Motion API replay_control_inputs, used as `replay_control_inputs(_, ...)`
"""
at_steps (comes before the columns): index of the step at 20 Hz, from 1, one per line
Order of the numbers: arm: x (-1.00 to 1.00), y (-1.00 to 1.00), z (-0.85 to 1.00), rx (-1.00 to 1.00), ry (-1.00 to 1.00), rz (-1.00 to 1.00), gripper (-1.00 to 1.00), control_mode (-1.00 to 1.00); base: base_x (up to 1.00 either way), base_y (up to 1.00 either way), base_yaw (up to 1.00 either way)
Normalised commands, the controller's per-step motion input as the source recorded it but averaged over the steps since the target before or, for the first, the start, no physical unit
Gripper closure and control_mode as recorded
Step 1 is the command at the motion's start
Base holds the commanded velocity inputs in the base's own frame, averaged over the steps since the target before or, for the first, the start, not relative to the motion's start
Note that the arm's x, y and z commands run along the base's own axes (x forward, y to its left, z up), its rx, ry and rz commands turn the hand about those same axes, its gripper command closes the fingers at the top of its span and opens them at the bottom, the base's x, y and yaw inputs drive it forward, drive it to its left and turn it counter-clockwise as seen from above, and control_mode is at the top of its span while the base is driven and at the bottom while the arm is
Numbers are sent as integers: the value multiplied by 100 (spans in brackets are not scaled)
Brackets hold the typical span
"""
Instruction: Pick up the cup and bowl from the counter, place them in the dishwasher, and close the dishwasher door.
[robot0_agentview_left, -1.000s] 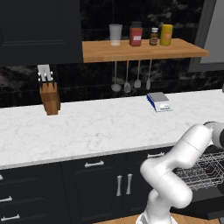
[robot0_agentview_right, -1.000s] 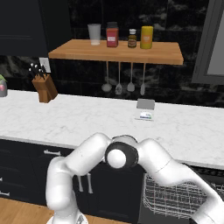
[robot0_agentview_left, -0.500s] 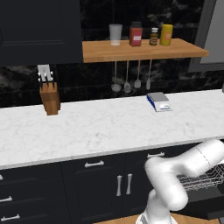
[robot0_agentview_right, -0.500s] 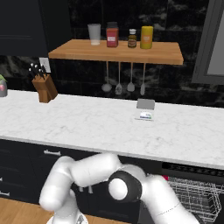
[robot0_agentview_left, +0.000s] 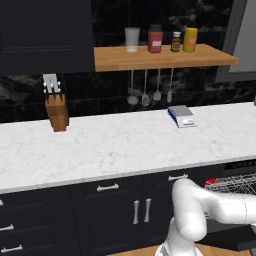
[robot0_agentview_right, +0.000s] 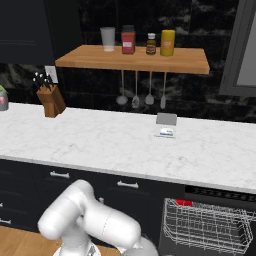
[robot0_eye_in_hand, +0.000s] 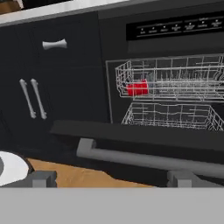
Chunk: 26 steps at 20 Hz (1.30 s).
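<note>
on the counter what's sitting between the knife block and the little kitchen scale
Nothing. In the left base view the counter runs as bare white marble from the knife block to the scale. The right base view shows that stretch bare too.

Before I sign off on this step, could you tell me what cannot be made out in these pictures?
- Red item in the dishwasher's upper rack, hand view: too small and wire-screened to tell cup from bowl.
- Dishwasher door, hand view: cut off by the right edge.
- Scale display, right base view: too small to read.
</note>
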Motion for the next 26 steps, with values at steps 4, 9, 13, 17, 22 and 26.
replay_control_inputs(4, 38, -23, -100, 10, -31, -2, -100, -100, 0, 0, 0)
replay_control_inputs(9, 47, -58, -100, 20, -29, -2, -100, -100, 0, 0, 0)
replay_control_inputs(13, 41, -39, -100, 13, -27, 0, -100, -100, 0, 0, 0)
replay_control_inputs(17, 40, -32, -100, 14, -23, 0, -100, -100, 0, 0, 0)
replay_control_inputs(22, 49, -27, -100, 5, -26, 0, -100, -100, 0, 0, 0)
replay_control_inputs(26, 86, -4, -84, 0, -46, -4, -100, -100, 0, 0, 0)
